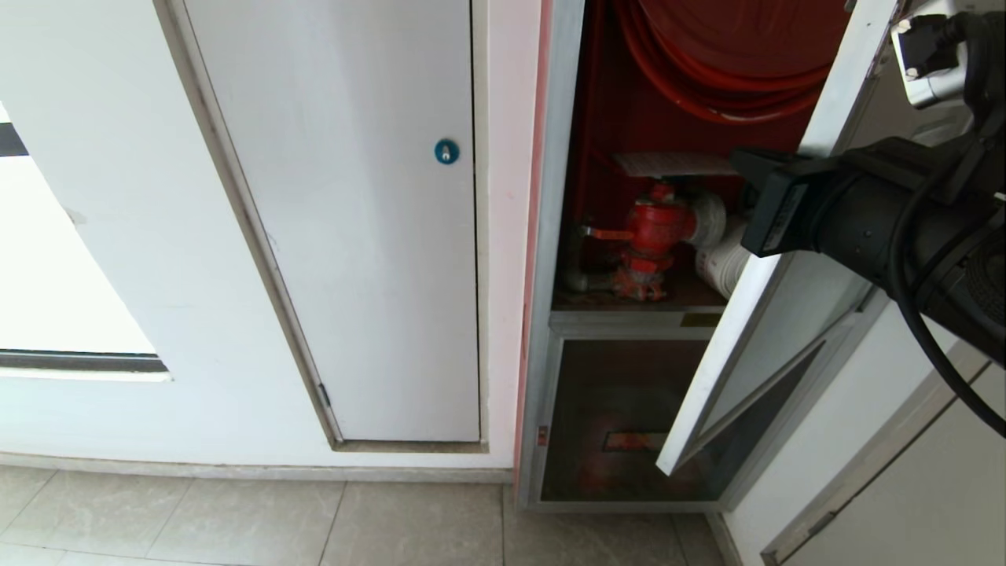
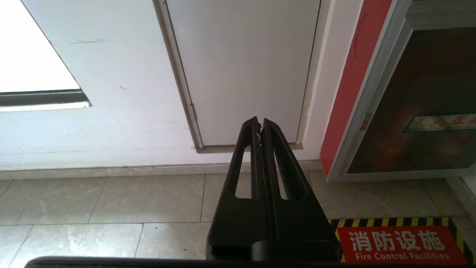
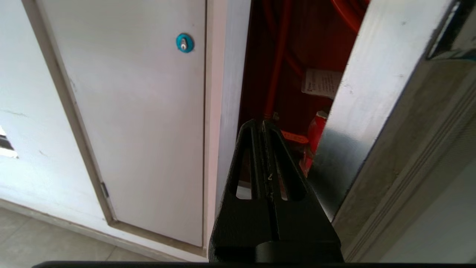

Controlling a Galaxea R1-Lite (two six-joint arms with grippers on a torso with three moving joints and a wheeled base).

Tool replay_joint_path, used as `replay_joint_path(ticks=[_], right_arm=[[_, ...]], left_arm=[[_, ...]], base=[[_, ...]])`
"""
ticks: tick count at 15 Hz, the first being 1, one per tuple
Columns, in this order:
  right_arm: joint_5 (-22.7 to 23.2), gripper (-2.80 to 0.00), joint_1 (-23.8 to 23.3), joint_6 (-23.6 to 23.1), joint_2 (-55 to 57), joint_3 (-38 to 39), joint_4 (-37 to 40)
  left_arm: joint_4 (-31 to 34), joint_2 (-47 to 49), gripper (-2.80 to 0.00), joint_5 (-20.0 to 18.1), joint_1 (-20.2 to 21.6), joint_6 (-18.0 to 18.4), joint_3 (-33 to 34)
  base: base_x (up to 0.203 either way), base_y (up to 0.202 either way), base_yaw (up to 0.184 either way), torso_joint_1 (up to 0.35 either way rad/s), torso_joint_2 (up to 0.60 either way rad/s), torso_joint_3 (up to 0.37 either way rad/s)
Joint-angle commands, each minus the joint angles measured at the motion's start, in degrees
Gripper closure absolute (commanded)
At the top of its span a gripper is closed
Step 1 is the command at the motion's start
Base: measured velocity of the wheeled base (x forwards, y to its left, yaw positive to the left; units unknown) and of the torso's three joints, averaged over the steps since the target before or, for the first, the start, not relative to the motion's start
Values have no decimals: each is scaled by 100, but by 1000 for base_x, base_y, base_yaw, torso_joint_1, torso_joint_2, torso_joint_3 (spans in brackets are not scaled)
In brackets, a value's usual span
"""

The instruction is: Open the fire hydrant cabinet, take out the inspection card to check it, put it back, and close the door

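Red fire hydrant cabinet (image 1: 629,118) stands open, door (image 3: 357,111) swung beside right gripper (image 3: 262,124), fingers together, empty; inspection card (image 3: 321,82) beyond them, apparently untaken; left gripper (image 2: 259,123) also closed.

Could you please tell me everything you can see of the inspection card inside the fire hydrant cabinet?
The inspection card is a thin, flat, white rectangular sheet, paper-like, printed with small dark text too fine to read. It sits inside the red interior of the fire hydrant cabinet, just above the red valve and below the coiled red hose. From the head view it looks nearly level, seemingly resting over the valve top. The half-open door hides its right end. No fingers touch it.
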Motion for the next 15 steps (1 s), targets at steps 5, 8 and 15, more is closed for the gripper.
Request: replay_joint_path(ticks=[5,8,15], right_arm=[[-82,0,-38,-3,-113,66,-24],[-143,0,-57,6,-169,119,-24],[-178,0,-100,6,-310,281,-24]], left_arm=[[0,7,0,-1,2,0,0],[0,7,0,-1,2,0,0],[0,7,0,-1,2,0,0]], base=[[0,0,0,0,0,0],[0,0,0,0,0,0],[0,0,0,0,0,0]])
